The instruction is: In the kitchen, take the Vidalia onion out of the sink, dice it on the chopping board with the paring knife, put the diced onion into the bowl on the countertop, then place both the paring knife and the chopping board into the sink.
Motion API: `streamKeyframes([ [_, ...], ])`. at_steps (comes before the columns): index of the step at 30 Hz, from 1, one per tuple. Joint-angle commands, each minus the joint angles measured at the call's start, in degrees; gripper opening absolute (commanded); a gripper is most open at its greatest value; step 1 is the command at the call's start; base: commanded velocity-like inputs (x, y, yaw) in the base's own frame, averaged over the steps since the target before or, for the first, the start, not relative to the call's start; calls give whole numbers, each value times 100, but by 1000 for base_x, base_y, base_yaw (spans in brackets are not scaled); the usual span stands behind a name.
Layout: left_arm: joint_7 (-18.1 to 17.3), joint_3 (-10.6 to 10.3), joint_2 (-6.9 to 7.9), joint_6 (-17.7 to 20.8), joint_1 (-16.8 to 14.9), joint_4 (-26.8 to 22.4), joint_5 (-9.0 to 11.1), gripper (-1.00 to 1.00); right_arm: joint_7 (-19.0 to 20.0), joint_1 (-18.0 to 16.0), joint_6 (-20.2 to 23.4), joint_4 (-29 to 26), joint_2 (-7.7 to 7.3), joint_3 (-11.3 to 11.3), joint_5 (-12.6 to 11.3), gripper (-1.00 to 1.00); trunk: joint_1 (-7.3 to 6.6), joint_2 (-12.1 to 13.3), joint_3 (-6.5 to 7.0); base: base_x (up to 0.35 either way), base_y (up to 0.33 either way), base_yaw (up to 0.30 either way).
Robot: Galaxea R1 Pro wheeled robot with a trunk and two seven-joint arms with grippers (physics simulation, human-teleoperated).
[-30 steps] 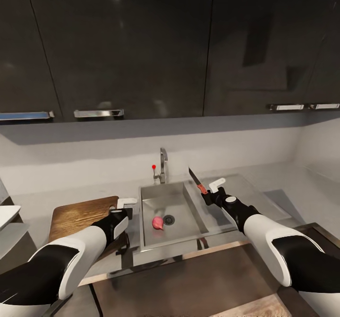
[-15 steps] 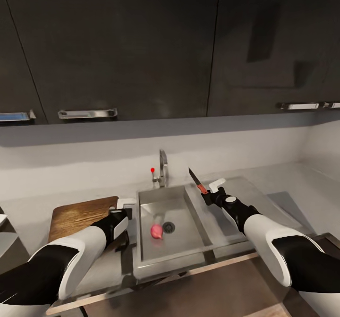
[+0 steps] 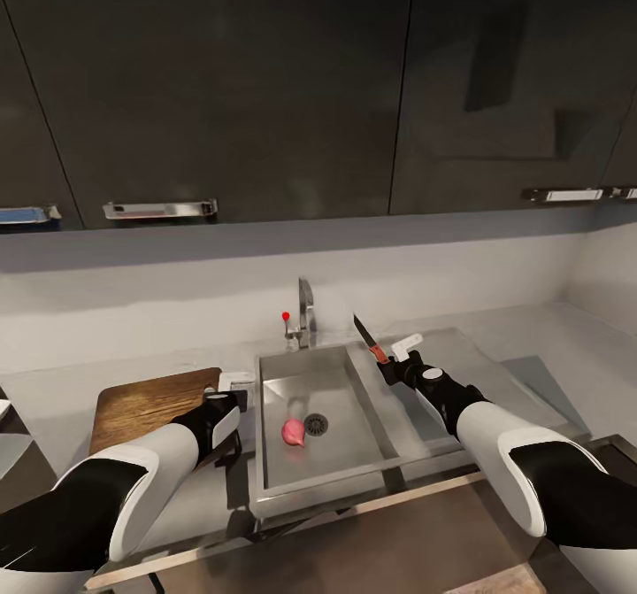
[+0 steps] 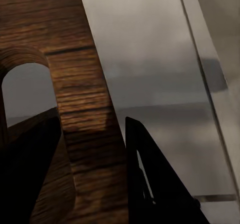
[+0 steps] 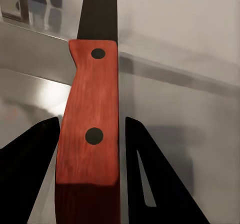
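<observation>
The pinkish Vidalia onion lies on the floor of the steel sink, beside the dark drain. Left of the sink the dark-brown chopping board is held above the countertop. My left gripper is shut on the board's right edge; in the left wrist view its dark fingers flank the wooden strip beside the handle hole. My right gripper is shut on the paring knife, held over the sink's right rim with its blade pointing up and away. The red handle sits between the fingers. A white sliver at the left edge may be the bowl.
The chrome tap with its red-tipped lever stands behind the sink. A flat grey drainboard lies to the right. Dark wall cabinets hang above the pale backsplash. A brown surface lies in front of the counter edge.
The view has spread slightly outward, so the camera has moved. Both arms keep their poses, still gripping the board and the knife. The onion stays in the sink.
</observation>
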Motion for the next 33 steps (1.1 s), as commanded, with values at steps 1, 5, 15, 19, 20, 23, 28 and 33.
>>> streamKeyframes([
  [1,34,-55,0,36,0,-11,45,-100,0,-5,-21,5,0,-5,59,-100,3,-11,-15,0,0,0],
  [5,34,-58,0,36,-4,-11,46,-100,0,-5,-20,5,0,-5,59,-100,3,-11,-37,0,0,0],
  [15,32,-63,-3,36,-2,-8,45,-100,0,-5,-21,5,0,-5,59,-100,3,-11,-93,0,0,0],
  [19,31,-63,-6,36,-1,-8,45,-100,0,-5,-19,5,0,-5,59,-100,3,-11,-115,0,0,0],
  [20,29,-63,-6,36,-2,-6,45,-100,0,-5,-20,5,0,-5,59,-100,3,-11,-121,0,0,0],
  [23,29,-63,-6,36,-3,-8,45,-100,0,-5,-21,5,0,-5,59,-100,3,-11,-138,0,0,0],
  [28,28,-63,-9,36,-1,-4,45,-100,0,-5,-21,5,0,-7,59,-100,3,-11,-166,0,0,0],
  [33,29,-63,-8,36,-4,-3,45,-100,0,-5,-21,5,0,-6,59,-100,3,-11,-194,0,0,0],
])
